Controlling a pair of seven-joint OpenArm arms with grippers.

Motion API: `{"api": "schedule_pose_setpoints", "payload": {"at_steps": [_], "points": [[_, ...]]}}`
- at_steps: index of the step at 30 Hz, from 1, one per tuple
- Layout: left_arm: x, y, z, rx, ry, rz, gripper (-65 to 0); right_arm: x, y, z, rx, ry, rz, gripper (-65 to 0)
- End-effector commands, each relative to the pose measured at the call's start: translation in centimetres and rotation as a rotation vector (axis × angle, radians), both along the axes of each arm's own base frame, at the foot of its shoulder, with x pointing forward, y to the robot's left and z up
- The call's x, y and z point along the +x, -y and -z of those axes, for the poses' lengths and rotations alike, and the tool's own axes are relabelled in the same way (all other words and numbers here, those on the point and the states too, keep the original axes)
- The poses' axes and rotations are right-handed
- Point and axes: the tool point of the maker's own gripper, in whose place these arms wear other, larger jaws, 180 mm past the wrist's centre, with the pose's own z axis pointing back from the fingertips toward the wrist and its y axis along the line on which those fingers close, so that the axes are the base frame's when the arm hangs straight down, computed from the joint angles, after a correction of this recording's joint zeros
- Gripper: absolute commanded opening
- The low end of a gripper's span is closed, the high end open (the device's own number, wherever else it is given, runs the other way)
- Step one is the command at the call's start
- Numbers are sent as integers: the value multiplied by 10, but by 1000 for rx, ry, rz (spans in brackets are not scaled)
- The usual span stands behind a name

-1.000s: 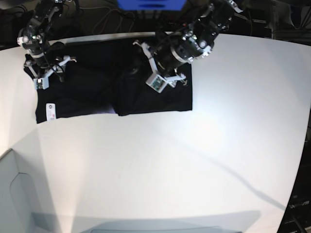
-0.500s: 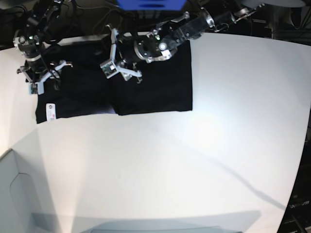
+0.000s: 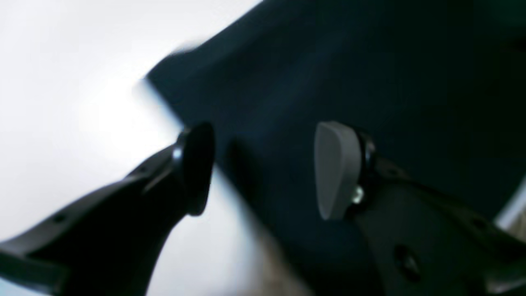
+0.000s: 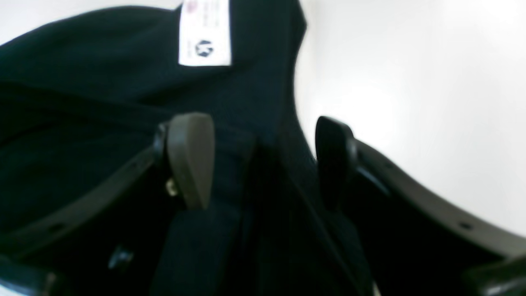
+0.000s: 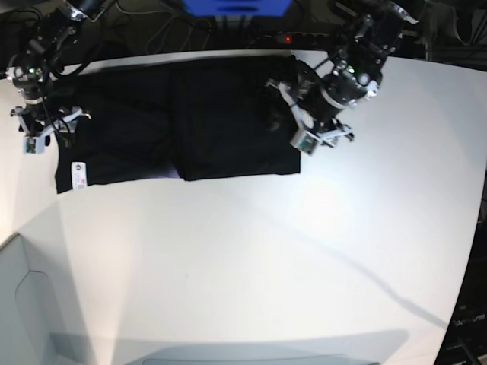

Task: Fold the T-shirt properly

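Note:
The black T-shirt [image 5: 190, 122] lies flat, folded into a wide rectangle, at the far side of the white table [image 5: 266, 258]. Its white label [image 5: 76, 173] sits at the near left corner and also shows in the right wrist view [image 4: 204, 33]. No print shows. My left gripper [image 5: 318, 141] is open at the shirt's right edge; in the left wrist view [image 3: 265, 172] the shirt's edge [image 3: 287, 102] runs between the fingers. My right gripper [image 5: 46, 134] is open at the shirt's left edge; in the right wrist view [image 4: 263, 160] the cloth edge [image 4: 271, 102] lies between the fingers.
A blue object [image 5: 236, 6] and dark cables [image 5: 152, 30] lie beyond the table's far edge. A grey panel [image 5: 23, 304] stands at the near left corner. The table's right edge [image 5: 475, 228] curves down on the right.
My left gripper swung from over the shirt's middle out to its right edge. My right gripper moved left to the shirt's left edge. The shirt has not moved.

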Motion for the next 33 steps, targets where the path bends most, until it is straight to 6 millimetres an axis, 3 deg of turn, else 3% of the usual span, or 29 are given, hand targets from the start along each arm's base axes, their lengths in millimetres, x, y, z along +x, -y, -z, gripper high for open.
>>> {"api": "schedule_pose_setpoints", "payload": {"at_steps": [1, 4, 7, 9, 17, 19, 23, 24, 25, 29, 33], "points": [[9, -12, -11, -6, 45, -39, -276, 5, 7, -8, -17, 30, -7, -250], [10, -45, -9, 7, 43, -157, -275, 6, 11, 5, 11, 5, 2, -250], [8, -63, 9, 11, -4, -243, -275, 5, 11, 19, 45, -21, 12, -252], [3, -65, 26, 5, -48, -271, -275, 3, 15, 27, 57, -42, 16, -252], [12, -51, 50, -47, -105, -323, -275, -12, 12, 52, 106, -111, 24, -268], [14, -48, 54, -58, -114, -331, -275, -15, 10, 57, 116, -125, 26, -319], [14, -43, 55, -72, -119, -337, -275, -20, 7, 67, 139, -151, 31, -560], [14, -43, 55, -73, -119, -337, -275, -20, 7, 67, 140, -151, 31, -635], [14, -42, 55, -75, -120, -337, -275, -20, 7, 66, 138, -149, 30, -650], [15, -34, 55, -99, -122, -343, -275, -12, 9, 54, 113, -115, 22, -650], [22, -24, 50, -122, -110, -339, -275, 6, 5, 18, 50, -18, 2, -650]]}}
